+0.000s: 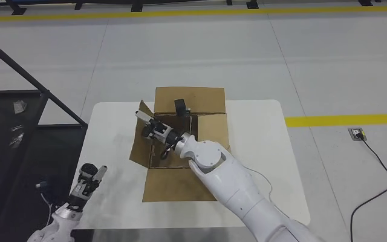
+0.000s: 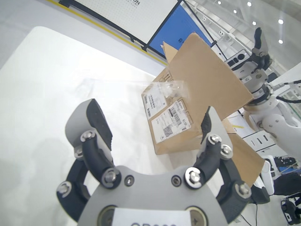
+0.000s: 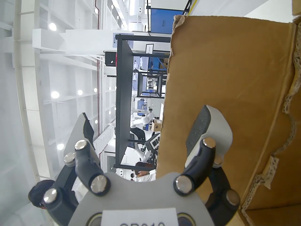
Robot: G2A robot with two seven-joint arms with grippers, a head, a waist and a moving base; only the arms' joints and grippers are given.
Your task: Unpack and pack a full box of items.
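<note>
Glossy white arms [image 1: 233,181] — left pincer [image 2: 151,108] and right pincer [image 3: 145,112] grey-plated, black-linked, silver-screwed.

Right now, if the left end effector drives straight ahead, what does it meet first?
Probably the cardboard box, at its labelled side wall; the open left end effector has only table before it.

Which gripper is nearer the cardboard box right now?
Right. The right gripper straddles the edge of the side flap of the box. The left gripper sits over the table's near corner, apart from the box.
</note>
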